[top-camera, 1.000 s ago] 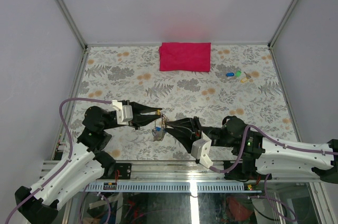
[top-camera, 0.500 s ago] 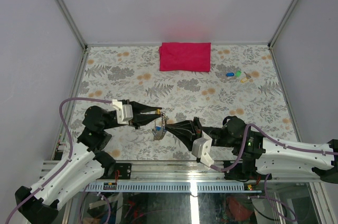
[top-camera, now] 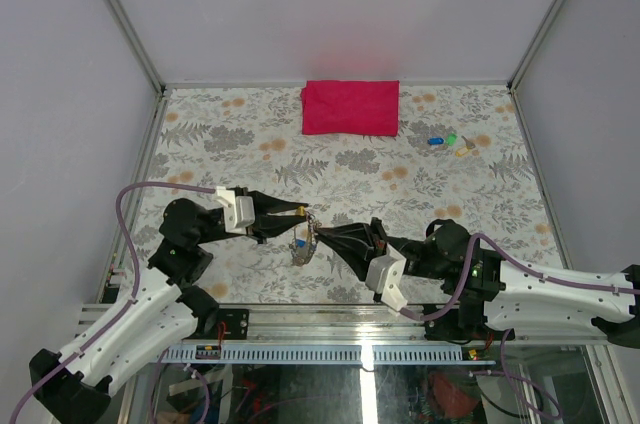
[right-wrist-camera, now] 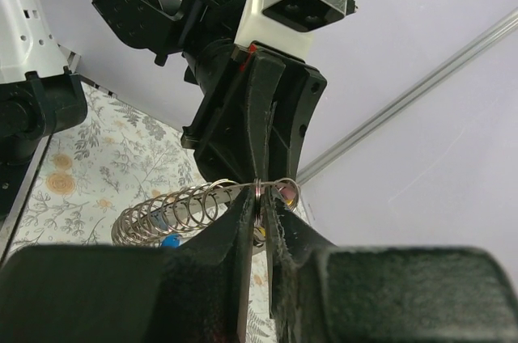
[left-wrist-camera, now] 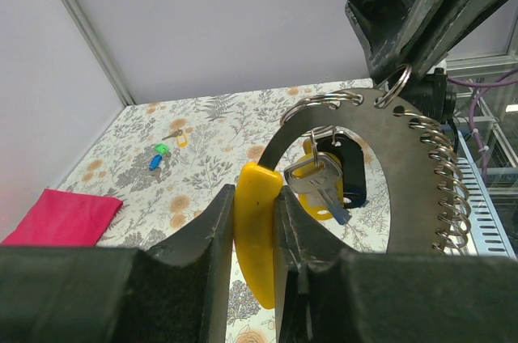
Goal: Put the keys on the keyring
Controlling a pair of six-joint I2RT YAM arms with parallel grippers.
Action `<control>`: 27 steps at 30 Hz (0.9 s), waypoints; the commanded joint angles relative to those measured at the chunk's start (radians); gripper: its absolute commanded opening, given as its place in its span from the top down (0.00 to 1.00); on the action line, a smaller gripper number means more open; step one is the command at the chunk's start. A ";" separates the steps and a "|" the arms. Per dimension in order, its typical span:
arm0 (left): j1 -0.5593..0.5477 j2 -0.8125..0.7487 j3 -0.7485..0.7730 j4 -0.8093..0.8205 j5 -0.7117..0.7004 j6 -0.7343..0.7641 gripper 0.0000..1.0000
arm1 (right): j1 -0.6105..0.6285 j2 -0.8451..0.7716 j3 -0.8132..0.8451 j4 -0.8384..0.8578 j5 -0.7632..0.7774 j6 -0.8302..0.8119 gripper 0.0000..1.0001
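Note:
My left gripper (left-wrist-camera: 257, 197) is shut on a yellow plastic tag (left-wrist-camera: 257, 238) at the end of a curved metal band (left-wrist-camera: 405, 165), held above the table. Several wire rings are strung along the band. A silvery key (left-wrist-camera: 312, 177) with a yellow head hangs from it, beside a black tag. My right gripper (right-wrist-camera: 257, 201) comes from the other side and is shut on one small keyring (right-wrist-camera: 257, 191) at the band's top, also visible as the keyring (left-wrist-camera: 392, 86). The two grippers (top-camera: 308, 224) meet low in the top view. Loose keys (top-camera: 447, 143) with blue, green and yellow heads lie at the back right.
A red cloth (top-camera: 350, 106) lies flat at the back middle of the flowered table (top-camera: 220, 144). Frame posts and grey walls close the table in on three sides. A metal rail (top-camera: 330, 314) runs along the near edge.
My right gripper's jaws have closed on the small ring and its arm has shifted slightly right. The left gripper holds as before.

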 commanded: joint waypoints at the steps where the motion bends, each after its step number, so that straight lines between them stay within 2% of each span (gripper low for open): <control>1: 0.005 -0.006 0.040 0.035 0.001 0.014 1.00 | 0.007 -0.019 0.018 0.076 0.033 0.021 0.86; 8: 0.004 -0.018 0.045 0.020 -0.005 0.015 1.00 | 0.006 -0.029 0.048 -0.005 0.042 0.071 1.00; 19: 0.005 -0.004 0.087 -0.113 0.042 0.058 1.00 | 0.006 -0.051 0.148 -0.147 -0.017 0.350 1.00; 27: 0.005 0.021 0.153 -0.277 0.081 0.148 1.00 | 0.007 -0.030 0.183 -0.149 -0.048 0.535 1.00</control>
